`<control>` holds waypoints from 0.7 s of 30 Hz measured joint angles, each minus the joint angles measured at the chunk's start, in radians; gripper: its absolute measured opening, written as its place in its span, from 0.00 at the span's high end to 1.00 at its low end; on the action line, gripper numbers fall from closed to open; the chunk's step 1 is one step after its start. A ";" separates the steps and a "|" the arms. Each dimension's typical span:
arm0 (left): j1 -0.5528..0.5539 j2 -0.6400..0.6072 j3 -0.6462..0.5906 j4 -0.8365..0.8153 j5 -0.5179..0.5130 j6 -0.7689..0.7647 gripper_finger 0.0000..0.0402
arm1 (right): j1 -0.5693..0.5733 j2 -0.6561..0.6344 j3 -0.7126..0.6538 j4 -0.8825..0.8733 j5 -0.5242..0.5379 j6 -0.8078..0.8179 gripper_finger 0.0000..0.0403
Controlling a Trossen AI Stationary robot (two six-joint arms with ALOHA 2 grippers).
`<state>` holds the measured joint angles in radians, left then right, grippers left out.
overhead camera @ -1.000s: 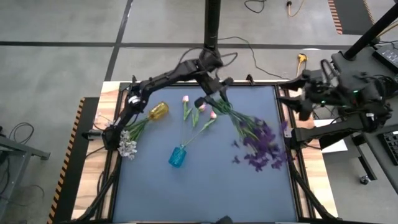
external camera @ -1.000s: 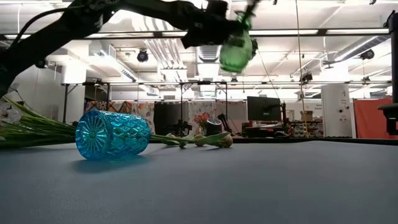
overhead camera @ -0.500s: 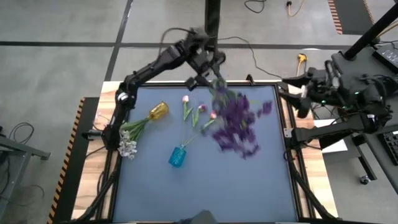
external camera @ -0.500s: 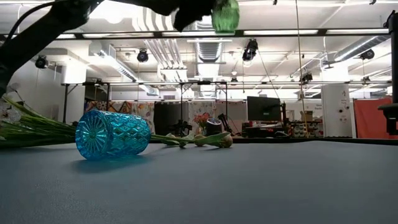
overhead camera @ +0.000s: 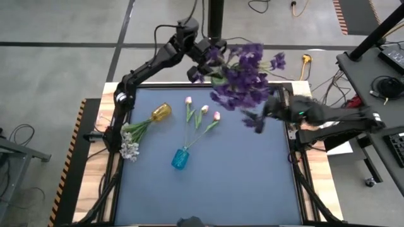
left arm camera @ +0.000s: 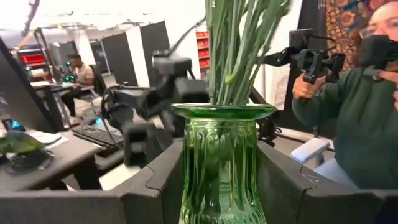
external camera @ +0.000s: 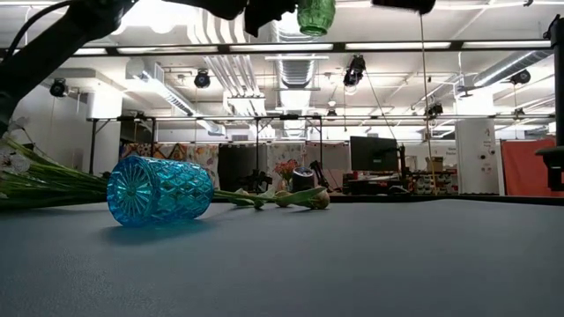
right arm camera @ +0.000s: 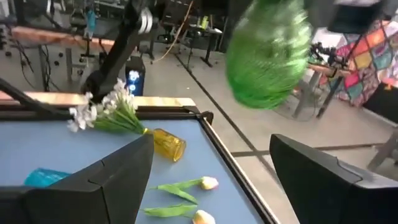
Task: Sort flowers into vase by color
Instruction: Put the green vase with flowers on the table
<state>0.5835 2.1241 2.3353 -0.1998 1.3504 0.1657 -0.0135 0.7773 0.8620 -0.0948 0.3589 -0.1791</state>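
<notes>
High view shows your left hand (overhead camera: 203, 55) lifted above the table's (overhead camera: 208, 183) far edge, clamped on the green vase (left arm camera: 222, 163) — purple flowers (overhead camera: 243, 74) stand in it. Your right hand (overhead camera: 268, 113) hovers by the right edge, fingers apart, holding nothing. On the table lie the yellow vase (overhead camera: 160, 113) with white flowers (overhead camera: 129, 149) at the left, the pink tulips (overhead camera: 202, 113) mid-table, and the blue vase (overhead camera: 180, 158) nearer — on its side.

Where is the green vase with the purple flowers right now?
The green vase is up in the air, held by the left gripper above the table's far edge, with the purple flowers in it.
</notes>
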 joint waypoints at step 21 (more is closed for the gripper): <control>-0.097 0.103 -0.020 -0.114 -0.061 0.250 0.65 | 0.000 0.077 -0.211 0.660 0.027 -0.212 0.22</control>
<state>0.4866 2.2267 2.3157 -0.3136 1.2899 0.4156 -0.0135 0.8546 0.6512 0.5647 0.3858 -0.3910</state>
